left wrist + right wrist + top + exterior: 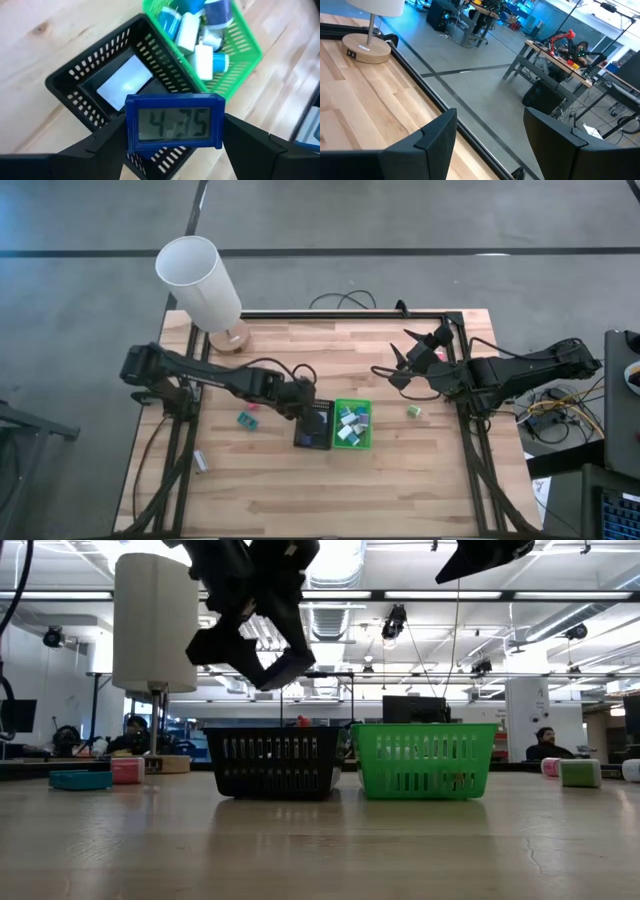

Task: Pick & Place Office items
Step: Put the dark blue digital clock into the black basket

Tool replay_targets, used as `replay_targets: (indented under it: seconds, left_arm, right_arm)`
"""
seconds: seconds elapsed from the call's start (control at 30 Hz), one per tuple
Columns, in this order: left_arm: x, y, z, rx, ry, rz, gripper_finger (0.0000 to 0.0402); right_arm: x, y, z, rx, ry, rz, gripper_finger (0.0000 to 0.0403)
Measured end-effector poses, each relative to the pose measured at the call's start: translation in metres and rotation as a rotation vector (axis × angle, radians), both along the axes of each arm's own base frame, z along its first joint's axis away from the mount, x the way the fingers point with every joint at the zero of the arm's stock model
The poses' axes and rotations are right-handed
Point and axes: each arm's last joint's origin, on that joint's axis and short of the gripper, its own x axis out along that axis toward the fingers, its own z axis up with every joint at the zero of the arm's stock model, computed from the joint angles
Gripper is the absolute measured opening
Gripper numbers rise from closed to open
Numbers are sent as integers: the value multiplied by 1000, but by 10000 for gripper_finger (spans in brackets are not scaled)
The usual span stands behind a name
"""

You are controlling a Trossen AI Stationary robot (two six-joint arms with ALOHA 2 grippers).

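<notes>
While my left gripper [172, 132] pinches a dark-blue rectangular digital clock [173, 123] above the black slotted plastic basket [75, 82] on the pale wooden tabletop [290, 490], I see my right gripper [490, 137] spread, facing the workshop's grey floor.

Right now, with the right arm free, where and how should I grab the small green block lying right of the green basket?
Take the green block across two opposite side faces, coming straight down with the open right hand. It lies low and alone on bare wood, clear of the green basket, so a top approach likely suits best, with room for a finger on either side.
</notes>
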Motion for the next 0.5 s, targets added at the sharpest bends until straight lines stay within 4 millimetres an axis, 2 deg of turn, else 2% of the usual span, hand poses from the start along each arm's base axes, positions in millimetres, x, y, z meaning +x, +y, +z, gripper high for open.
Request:
replay_targets:
  seconds: [0.3, 0.5]
  left_arm:
    - [8, -2, -28, -43, 54, -11, 278]
    - [11, -3, -38, -62, 81, -25, 278]
  right_arm:
    - [0, 0, 0, 0, 0, 0, 228]
    - [0, 0, 0, -1, 2, 0, 228]
